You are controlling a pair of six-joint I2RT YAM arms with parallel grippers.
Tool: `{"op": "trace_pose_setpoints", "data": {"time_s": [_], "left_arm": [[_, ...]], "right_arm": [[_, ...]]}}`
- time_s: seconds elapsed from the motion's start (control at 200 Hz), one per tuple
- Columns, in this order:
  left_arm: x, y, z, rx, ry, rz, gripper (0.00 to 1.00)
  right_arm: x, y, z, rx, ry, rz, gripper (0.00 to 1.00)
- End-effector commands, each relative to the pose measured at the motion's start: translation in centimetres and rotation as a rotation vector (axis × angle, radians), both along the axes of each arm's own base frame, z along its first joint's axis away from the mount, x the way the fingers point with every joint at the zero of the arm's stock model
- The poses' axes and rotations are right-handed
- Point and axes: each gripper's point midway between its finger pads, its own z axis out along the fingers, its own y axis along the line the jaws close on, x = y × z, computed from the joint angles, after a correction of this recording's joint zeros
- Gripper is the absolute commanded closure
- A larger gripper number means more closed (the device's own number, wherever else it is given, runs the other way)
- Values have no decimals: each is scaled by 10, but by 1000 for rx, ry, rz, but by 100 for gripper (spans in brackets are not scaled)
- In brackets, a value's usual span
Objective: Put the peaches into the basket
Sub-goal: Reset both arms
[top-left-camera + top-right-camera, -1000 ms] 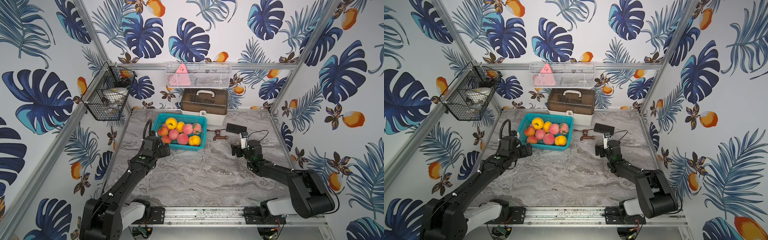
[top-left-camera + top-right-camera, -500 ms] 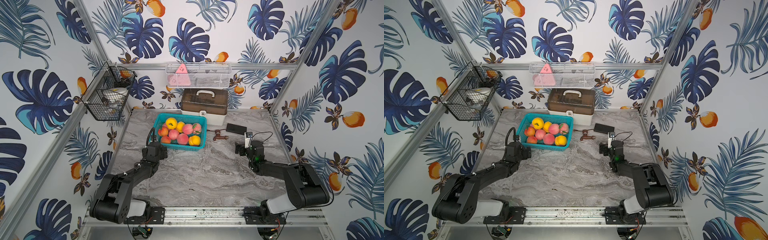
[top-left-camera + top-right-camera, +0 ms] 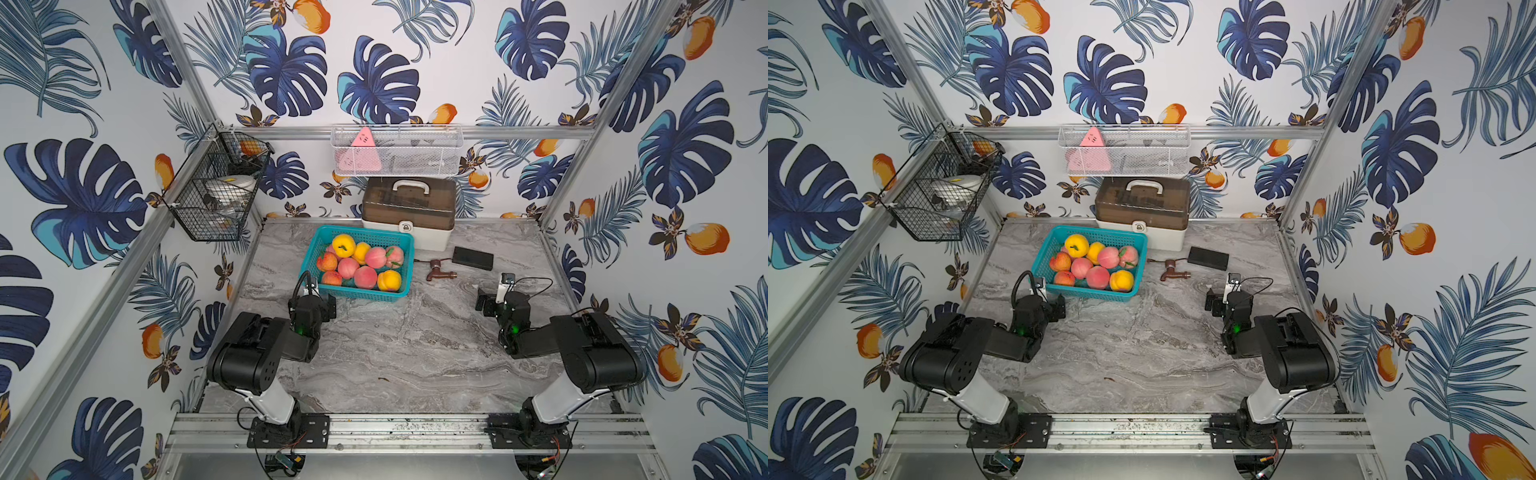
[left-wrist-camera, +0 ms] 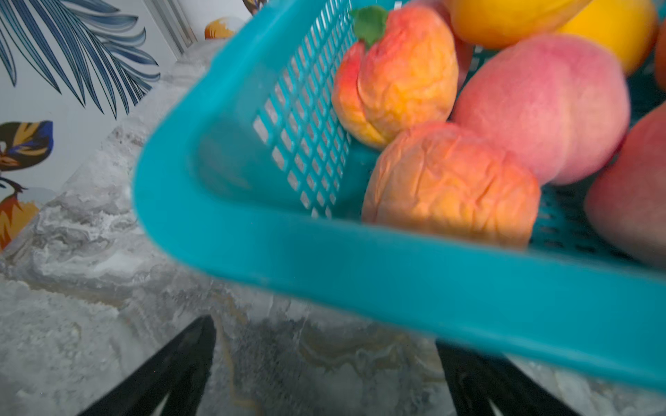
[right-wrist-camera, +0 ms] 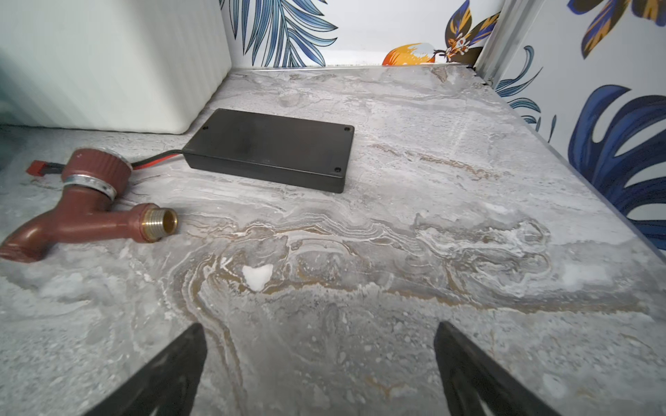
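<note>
The teal basket (image 3: 358,293) (image 3: 1089,291) stands at the back middle of the marble table, with several pink, yellow and orange peaches (image 3: 365,276) (image 3: 1097,277) piled inside it. No peach lies loose on the table. My left gripper (image 3: 312,301) (image 3: 1044,305) sits low just in front of the basket's front-left corner, open and empty. In the left wrist view the basket rim (image 4: 360,259) and wrinkled orange peaches (image 4: 450,187) fill the frame above the open left gripper (image 4: 322,333). My right gripper (image 3: 498,299) (image 5: 320,326) is open and empty over bare marble at the right.
A brown tap (image 3: 440,270) (image 5: 83,212) and a black box (image 3: 473,257) (image 5: 274,147) with red-black wire lie beyond the right gripper. A brown-lidded case (image 3: 409,214) stands behind the basket. A white mesh basket (image 3: 397,151) and a black wire basket (image 3: 216,195) hang on the walls.
Both arms have lowered their grippers toward the table. The left gripper has come down at the basket's front-left corner. Both grippers stay open.
</note>
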Motion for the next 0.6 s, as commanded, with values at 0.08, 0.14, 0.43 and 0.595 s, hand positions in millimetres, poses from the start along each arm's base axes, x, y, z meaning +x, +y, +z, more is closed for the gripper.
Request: {"op": "trace_pose_setpoints", "data": {"time_s": [0.08,0.14,0.43,0.595], "left_arm": [[11,-1,25,9,-105,0,1],[11,-1,26,17,-112,2,1],[11,0,25,21,-111,7,1],[12,-1,24,16,-103,0,1]], "right_arm": [[11,-6,14,10,-46,-46,0],[14,-6,13,8,-33,-49,0],[15,-6,11,7,-22,-51,0],[15,-6,12,7,-25,-52,0]]}}
